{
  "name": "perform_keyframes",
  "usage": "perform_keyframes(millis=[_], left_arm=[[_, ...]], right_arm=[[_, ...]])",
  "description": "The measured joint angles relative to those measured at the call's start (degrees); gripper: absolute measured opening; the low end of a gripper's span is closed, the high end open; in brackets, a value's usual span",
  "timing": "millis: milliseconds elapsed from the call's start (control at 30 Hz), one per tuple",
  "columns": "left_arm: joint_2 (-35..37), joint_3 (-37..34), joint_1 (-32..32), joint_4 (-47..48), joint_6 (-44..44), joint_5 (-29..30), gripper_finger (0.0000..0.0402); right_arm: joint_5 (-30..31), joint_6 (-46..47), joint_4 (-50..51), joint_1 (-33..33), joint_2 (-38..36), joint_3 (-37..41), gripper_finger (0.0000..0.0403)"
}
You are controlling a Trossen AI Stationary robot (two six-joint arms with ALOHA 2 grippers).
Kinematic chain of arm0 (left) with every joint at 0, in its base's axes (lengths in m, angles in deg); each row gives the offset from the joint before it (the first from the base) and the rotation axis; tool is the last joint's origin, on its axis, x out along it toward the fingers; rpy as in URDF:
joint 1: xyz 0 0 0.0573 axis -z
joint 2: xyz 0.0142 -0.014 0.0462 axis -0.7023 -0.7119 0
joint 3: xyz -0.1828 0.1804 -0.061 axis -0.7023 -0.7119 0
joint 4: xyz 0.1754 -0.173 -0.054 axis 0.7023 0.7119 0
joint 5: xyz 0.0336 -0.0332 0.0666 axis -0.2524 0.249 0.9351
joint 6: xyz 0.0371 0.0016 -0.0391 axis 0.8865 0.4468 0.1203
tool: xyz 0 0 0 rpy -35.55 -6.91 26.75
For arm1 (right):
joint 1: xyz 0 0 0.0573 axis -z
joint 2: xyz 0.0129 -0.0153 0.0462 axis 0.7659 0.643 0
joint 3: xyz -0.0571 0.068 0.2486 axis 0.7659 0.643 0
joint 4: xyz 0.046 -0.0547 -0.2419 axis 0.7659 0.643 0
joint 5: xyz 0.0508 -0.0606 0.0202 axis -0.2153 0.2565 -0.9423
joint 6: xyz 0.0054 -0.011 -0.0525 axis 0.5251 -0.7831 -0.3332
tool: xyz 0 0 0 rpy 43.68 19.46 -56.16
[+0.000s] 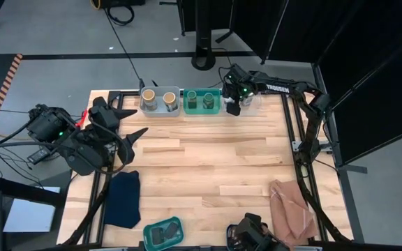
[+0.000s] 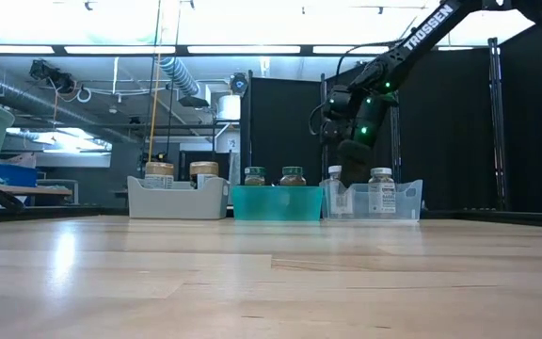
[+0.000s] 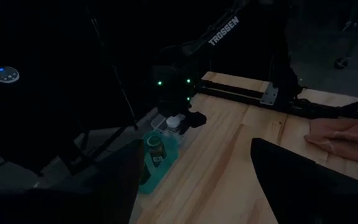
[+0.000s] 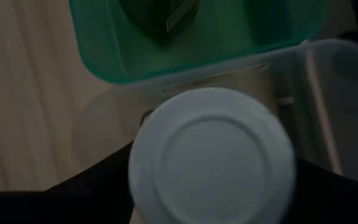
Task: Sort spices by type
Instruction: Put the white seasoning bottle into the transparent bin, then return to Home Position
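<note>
A white-topped spice jar (image 4: 211, 155) stands directly below my right gripper (image 1: 233, 106), inside the clear bin (image 2: 407, 200) at the far edge of the table (image 1: 208, 167). My right fingers flank the jar with dark gaps showing either side of its lid, so I judge them released, the jar just set down. A second white-topped jar (image 2: 381, 191) stands beside it in that bin.

Next along the row, the teal bin (image 1: 202, 109) holds two green-topped jars (image 1: 191, 98), and the pale grey bin (image 1: 160, 109) holds two tan-topped jars (image 1: 148, 95). So three jar types look sorted.

At the near edge, a small green bin (image 1: 164, 233) holds dark items I cannot identify. The boxes and packets I cannot confirm as placed.

My left gripper (image 1: 137, 134) waits spread open and empty over the table's left side, near a dark blue cloth (image 1: 123, 198). A pinkish-brown cloth (image 1: 293, 208) lies at the near right.
</note>
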Motion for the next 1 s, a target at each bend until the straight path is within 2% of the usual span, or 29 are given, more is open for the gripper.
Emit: perform_keyframes(millis=[233,400,600,767,1000], left_arm=[[1.38,0.0,0.0,0.0,-1.05,0.25,0.03],[2.84,0.0,0.0,-0.51,-1.07,1.55,0.03],[3.89,0.02,0.0,-0.61,-0.52,5.43,0.03],[3.85,0.02,0.0,-0.97,0.58,7.55,0.03],[3.78,0.02,0.0,-0.98,3.94,5.62,0.03]], right_arm=[[1.35,-0.14,1.54,0.39,-5.31,-0.07,0.0311],[0.37,-0.12,4.91,0.44,-12.05,-0.07,0.0314],[-7.38,2.99,7.67,0.42,-24.54,-0.04,0.0306],[-7.57,10.5,7.37,0.44,-35.46,-0.05,0.03],[-4.8,9.73,7.86,0.44,-48.86,-0.07,0.0304]])
